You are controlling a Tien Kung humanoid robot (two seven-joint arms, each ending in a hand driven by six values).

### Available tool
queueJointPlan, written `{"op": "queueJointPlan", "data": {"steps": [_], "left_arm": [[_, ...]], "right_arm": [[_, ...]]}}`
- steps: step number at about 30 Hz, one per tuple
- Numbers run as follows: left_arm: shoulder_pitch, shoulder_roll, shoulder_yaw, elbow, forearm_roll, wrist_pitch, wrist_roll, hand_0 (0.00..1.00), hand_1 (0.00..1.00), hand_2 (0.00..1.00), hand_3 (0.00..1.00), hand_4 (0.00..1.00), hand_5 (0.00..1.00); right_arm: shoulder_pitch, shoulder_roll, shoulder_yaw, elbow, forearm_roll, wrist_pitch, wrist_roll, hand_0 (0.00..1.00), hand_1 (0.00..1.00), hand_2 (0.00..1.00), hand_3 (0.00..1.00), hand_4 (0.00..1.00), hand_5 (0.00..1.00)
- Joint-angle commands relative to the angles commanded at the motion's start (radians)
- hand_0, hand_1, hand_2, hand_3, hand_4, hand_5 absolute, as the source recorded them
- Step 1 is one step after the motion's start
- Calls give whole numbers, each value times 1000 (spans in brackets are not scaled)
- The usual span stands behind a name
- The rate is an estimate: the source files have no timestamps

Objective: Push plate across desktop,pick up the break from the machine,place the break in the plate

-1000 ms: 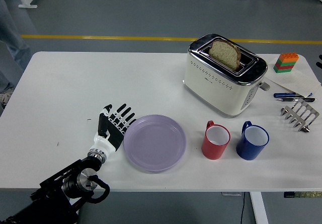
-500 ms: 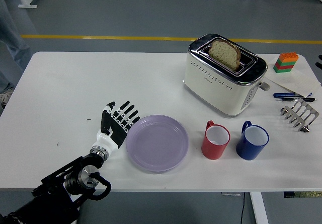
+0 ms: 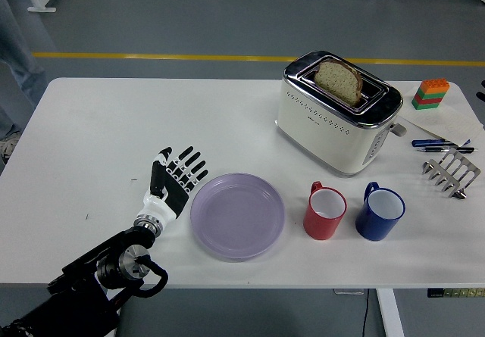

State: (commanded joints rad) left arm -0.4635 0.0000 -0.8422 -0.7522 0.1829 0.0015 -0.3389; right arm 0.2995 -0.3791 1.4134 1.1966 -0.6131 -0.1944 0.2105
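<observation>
Left five-fingered black-and-white robot hand [image 3: 173, 186] held on edge just above the white rectangular table [image 3: 98, 125], fingers [image 3: 189, 172] extended, spread and grasping nothing. The round lilac plastic plate [image 3: 238, 215] lies flat just off the fingertips and palm side, its rim at or very near the outer fingers; whether they actually touch cannot be told from this view. Only the right hand's black fingertips are visible, at the right edge of the view.

Step in hand, as judged: the push of the plate across the table is essentially done, and the left hand is lifting and drawing back. The cream two-slot toaster with chrome top [image 3: 337, 112] stands well beyond the fingertips on the far side of the plate. The slice of brown-crusted bread [image 3: 339, 80] stands upright in one slot, untouched, so picking and placing appear to remain undone.

If another push is needed: keep the fingers straight and together enough to act as one flat blade, with contact low on the rim so the plate slides rather than tips. Direct the force through the plate's centre; an off-centre push would likely spin it. Advance slowly, since a smooth plate on a smooth table may run ahead of the fingers.

Hazard: the red ceramic mug [image 3: 326, 211] sits just past the plate's far rim, with the blue ceramic mug [image 3: 380, 213] beside it. A push straight away from the palm would probably strike the red mug; angling toward the toaster avoids it.
</observation>
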Motion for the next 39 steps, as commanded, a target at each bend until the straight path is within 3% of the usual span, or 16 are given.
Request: {"op": "queueJointPlan", "data": {"steps": [9,12,14,15,18,20,21,22,28,31,33,35,37,39], "left_arm": [[95,0,-216,-149,267,68,35,736,735,750,739,571,998],[147,4,-297,-238,382,148,92,736,735,750,739,571,998],[171,5,-325,-288,451,177,117,736,735,750,739,571,998],[184,6,-338,-313,482,191,127,737,727,735,730,565,998],[227,10,-373,-393,534,211,144,737,727,735,730,565,998],[259,19,-394,-443,552,218,162,737,727,735,730,565,998],[272,22,-400,-471,557,220,169,740,726,729,727,557,998],[280,25,-405,-487,560,221,174,740,726,729,727,557,998],[412,94,-475,-677,642,243,269,735,725,728,726,549,998],[463,119,-517,-739,688,240,301,735,725,728,726,549,998],[472,123,-526,-750,694,239,304,734,727,727,725,551,998],[532,146,-589,-810,704,220,335,734,727,727,725,551,998],[559,148,-623,-836,706,213,344,734,727,727,725,551,998],[601,131,-684,-870,708,205,351,735,726,727,723,540,998]], "right_arm": [[13,-20,-5,-11,-14,-10,6,742,705,699,656,518,212],[42,-36,-12,-27,-53,-6,-9,742,705,699,656,518,212],[62,-49,-18,-39,-85,3,-24,742,705,699,656,518,212],[73,-56,-23,-46,-106,9,-32,786,742,736,728,669,204],[116,-75,-46,-74,-182,23,-50,786,742,736,728,669,204],[148,-86,-69,-98,-230,27,-61,786,742,736,728,669,204],[160,-89,-76,-105,-257,28,-65,816,762,764,769,752,224],[166,-90,-82,-110,-272,28,-67,816,762,764,769,752,224],[234,-99,-163,-177,-460,11,-92,824,774,775,780,770,229],[257,-98,-180,-215,-549,-10,-94,824,774,775,780,770,229],[261,-98,-182,-222,-570,-12,-94,827,778,777,785,775,227],[293,-97,-198,-245,-587,-1,-110,827,778,777,785,775,227],[305,-96,-204,-250,-589,3,-115,827,778,777,785,775,227],[330,-93,-225,-256,-595,19,-126,826,779,779,787,780,234]]}}
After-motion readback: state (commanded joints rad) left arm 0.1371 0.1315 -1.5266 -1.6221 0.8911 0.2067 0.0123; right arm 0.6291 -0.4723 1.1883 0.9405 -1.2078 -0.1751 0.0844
